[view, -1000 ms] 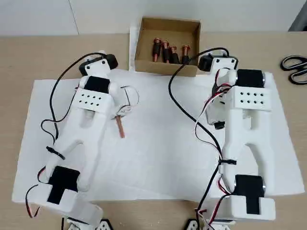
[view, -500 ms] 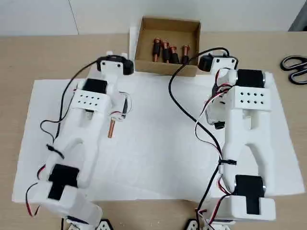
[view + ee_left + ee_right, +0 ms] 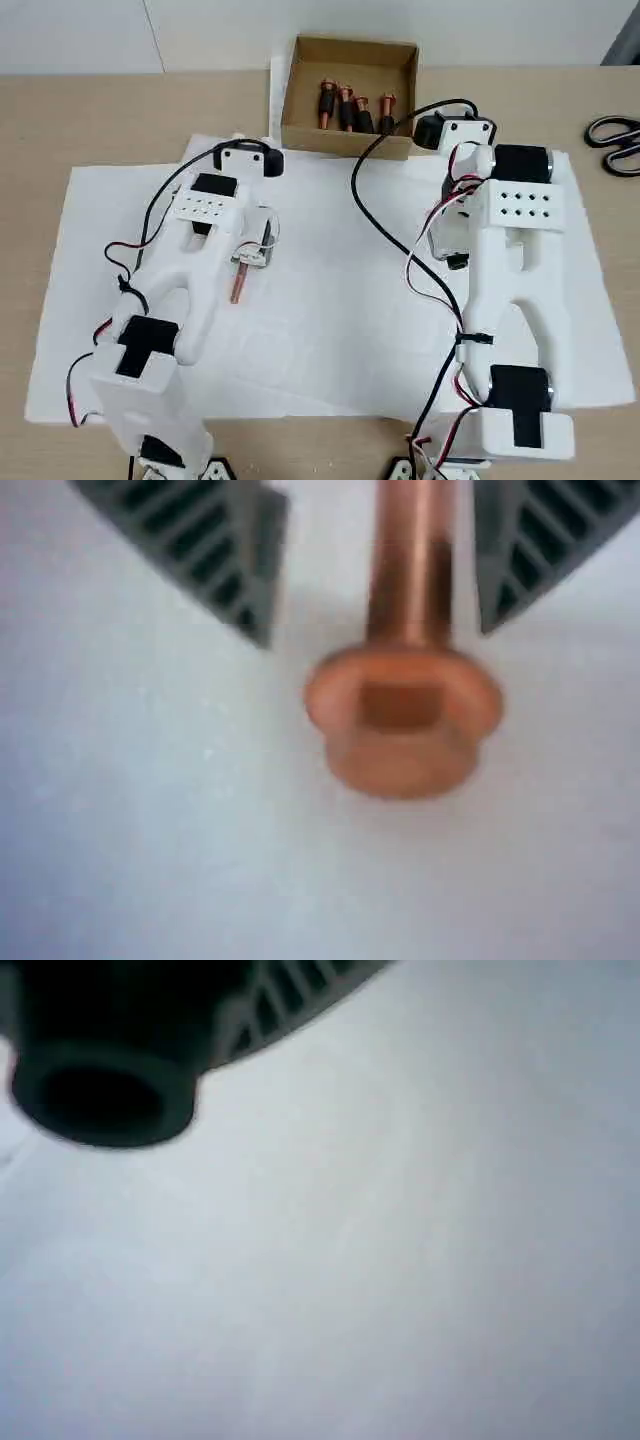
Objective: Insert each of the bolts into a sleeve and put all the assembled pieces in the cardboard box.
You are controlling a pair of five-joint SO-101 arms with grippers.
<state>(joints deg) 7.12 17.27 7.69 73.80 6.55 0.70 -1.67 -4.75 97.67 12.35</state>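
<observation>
My left gripper point(image 3: 250, 250) is over the left half of the white sheet, shut on a copper bolt point(image 3: 238, 285) that hangs from it, head down, just above the paper. Seen from the left wrist, the bolt point(image 3: 405, 710) sits between the grey ribbed fingers point(image 3: 210, 550), its flanged head toward the camera. My right gripper point(image 3: 448, 245) stays at the sheet's right side, shut on a black sleeve point(image 3: 100, 1095) with its open bore showing; a ribbed finger point(image 3: 285, 1000) lies against the sleeve. The cardboard box point(image 3: 300, 95) at the back holds several assembled pieces point(image 3: 355, 108).
White paper sheet point(image 3: 340, 320) covers the wooden table between the arms. Scissors point(image 3: 615, 145) lie at the far right edge. Black cables loop from both arms over the sheet near the box.
The left arm drew back from the box toward the front and turned its wrist, carrying the bolt a little nearer the front edge. The right arm kept still.
</observation>
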